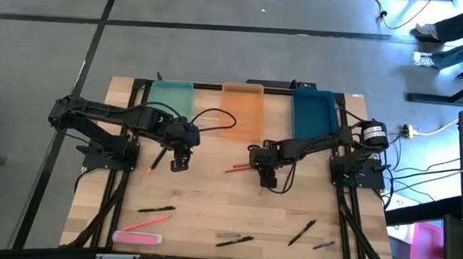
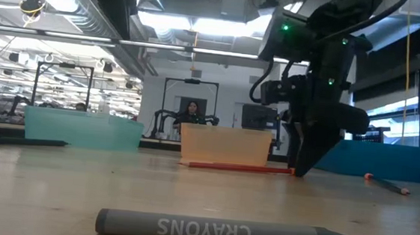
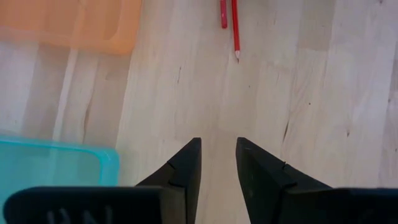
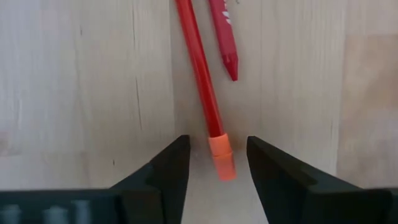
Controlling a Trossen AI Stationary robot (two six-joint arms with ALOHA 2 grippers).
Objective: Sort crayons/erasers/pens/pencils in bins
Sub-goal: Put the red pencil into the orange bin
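We see the right tool [image 4: 214, 163] low over the pale wooden counter [image 4: 74, 81], fingers parted astride the orange eraser end of a slim red pencil [image 4: 200, 74], not yet clenched, left tool [image 3: 217, 163] released, well apart from it.

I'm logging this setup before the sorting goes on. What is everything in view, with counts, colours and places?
translucent plastic bins: three; teal-green, orange, blue; row along the table's far edge
slim pencils: three; red at the right gripper, orange-tipped black by the left gripper, pink front left
red crayon: one; beside the red pencil
slim black pens: three; along the front
grey crayon: one; front edge
flat pink eraser: one; front left corner
wooden table: one
people: at least two; room behind and far right
left gripper: open, over bare wood
right gripper: open around the red pencil's orange end
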